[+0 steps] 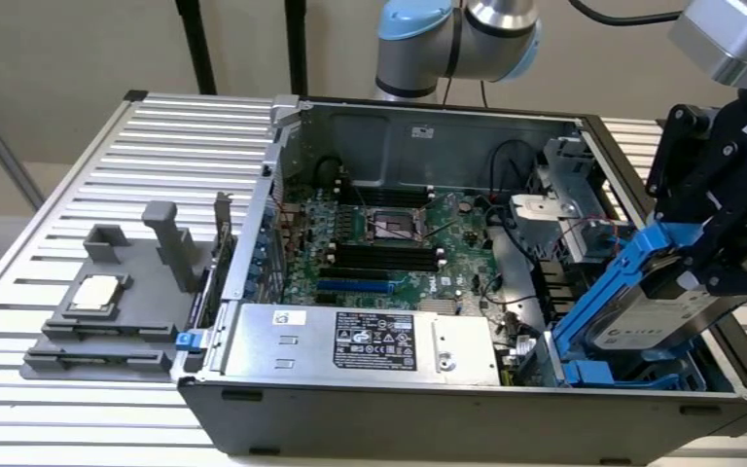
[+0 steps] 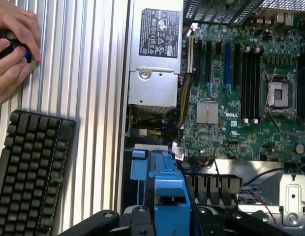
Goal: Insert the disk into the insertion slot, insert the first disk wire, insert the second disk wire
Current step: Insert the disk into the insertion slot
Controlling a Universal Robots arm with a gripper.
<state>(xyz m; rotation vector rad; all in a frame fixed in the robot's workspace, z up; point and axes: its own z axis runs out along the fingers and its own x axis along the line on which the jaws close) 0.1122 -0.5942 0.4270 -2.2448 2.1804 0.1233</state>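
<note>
Seemingly clamped: tool (image 1: 704, 265) on tilted silver disk (image 1: 649, 317), blue plastic frame (image 1: 611, 282).

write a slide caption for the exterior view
Pincer holds the disk tilted at the insertion slot in an open case.

Pretty tight where the tool (image 1: 700, 272) gripping the disk (image 1: 653, 316) hangs, hemmed in by case wall (image 1: 618, 151), cables (image 1: 510, 161) and power supply (image 1: 361, 341), but the slatted tabletop (image 1: 88, 175) around the grey fixture (image 1: 114, 292) is wide open.

Top of the disk (image 1: 653, 316) was hidden behind the pincer (image 1: 700, 270), its label below the pincer was too small to read, hand (image 2: 12, 42) and keyboard (image 2: 29, 172) were cut off by the edge
</note>
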